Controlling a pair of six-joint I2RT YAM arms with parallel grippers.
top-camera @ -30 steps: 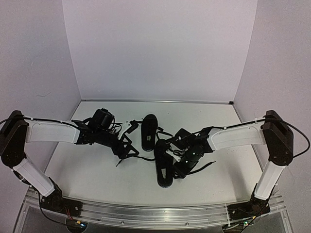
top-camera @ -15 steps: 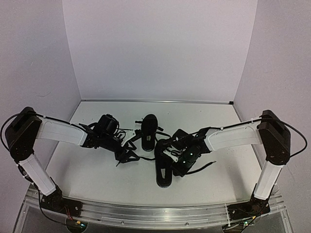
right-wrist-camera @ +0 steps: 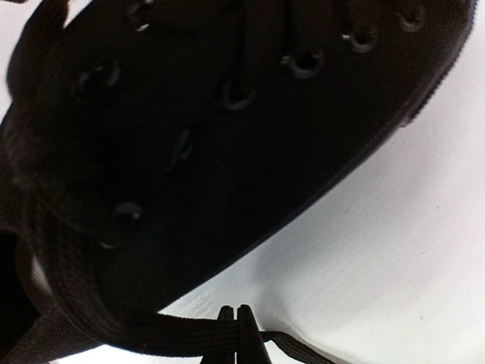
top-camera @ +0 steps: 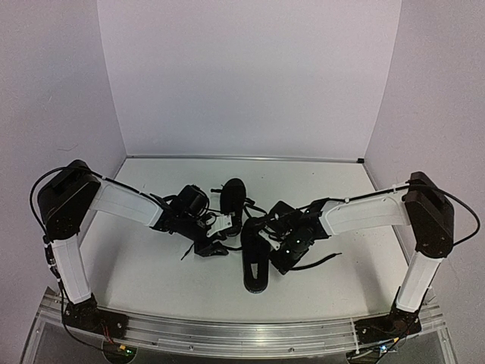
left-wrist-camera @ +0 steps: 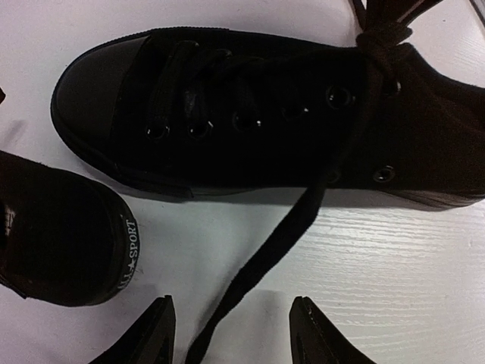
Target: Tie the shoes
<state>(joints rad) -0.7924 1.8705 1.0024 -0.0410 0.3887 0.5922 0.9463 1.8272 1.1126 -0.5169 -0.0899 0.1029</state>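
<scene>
Two small black shoes lie mid-table: the far shoe (top-camera: 233, 199) and the near shoe (top-camera: 255, 265). My left gripper (top-camera: 214, 244) is just left of them. In the left wrist view it (left-wrist-camera: 231, 322) is open, and a loose black lace (left-wrist-camera: 303, 220) from the shoe (left-wrist-camera: 250, 114) runs down between its fingers without being pinched. The other shoe's end with a "SPORT" label (left-wrist-camera: 68, 250) sits at the left. My right gripper (top-camera: 282, 254) is at the near shoe's right side. In the right wrist view it (right-wrist-camera: 236, 322) is shut on a lace (right-wrist-camera: 151, 330) beside the shoe (right-wrist-camera: 227, 129).
A loose lace end (top-camera: 324, 261) trails right of my right gripper on the white table (top-camera: 151, 280). Another lace end (top-camera: 186, 254) lies left of my left gripper. White walls (top-camera: 250, 83) enclose the back and sides.
My left arm has swung right, bringing its gripper from the table's left up to the shoes. My right gripper has stayed by the near shoe, holding the lace.
</scene>
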